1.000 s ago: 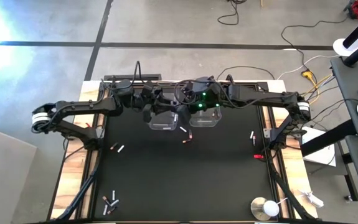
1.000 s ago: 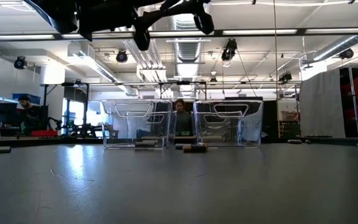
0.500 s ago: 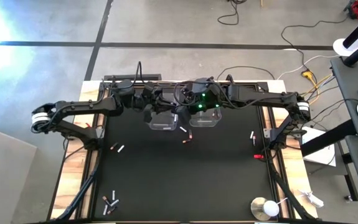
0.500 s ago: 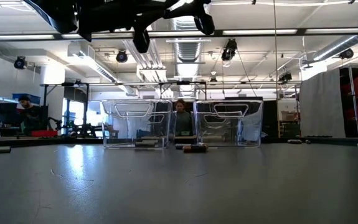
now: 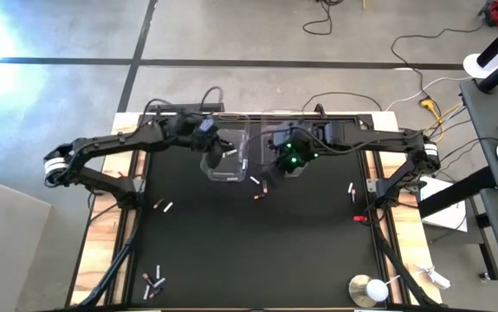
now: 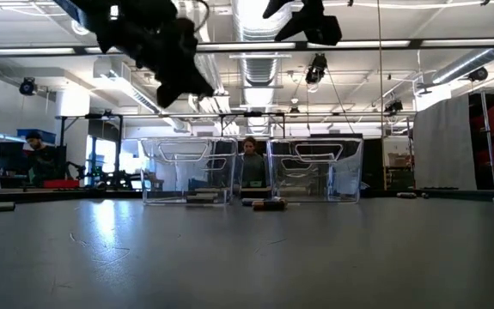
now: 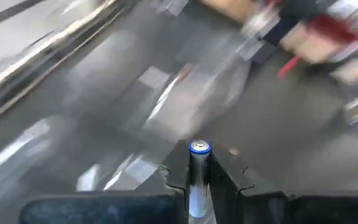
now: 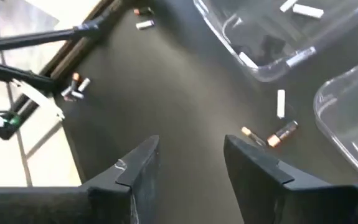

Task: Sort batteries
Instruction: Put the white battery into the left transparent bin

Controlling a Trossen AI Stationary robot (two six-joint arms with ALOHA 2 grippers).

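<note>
Fingers of the left hand (image 7: 194,186) are clamped on a silvery battery (image 7: 198,174), its blue-ringed cap poking out past the tips. That hand (image 5: 216,147) hangs above the left clear bin (image 5: 224,171) near the tabletop's far edge. The right hand (image 8: 188,168) stands part open and empty, fingers apart, over the right clear bin (image 5: 294,166) beside it.

Each battery looks small, stiff and smooth, probably light; being round, it should roll or slip if pinched off-centre, so a grip across the middle of the barrel seems safest.

Loose batteries lie on the black tabletop (image 5: 257,251): a white one (image 5: 255,180) and two dark copper-ended ones (image 5: 261,194) just in front of the bins, below and between both hands; a pair (image 5: 164,206) toward the left edge; a cluster (image 5: 152,281) at the near left corner, well apart from either hand; two more (image 5: 351,188) toward the right edge.
</note>
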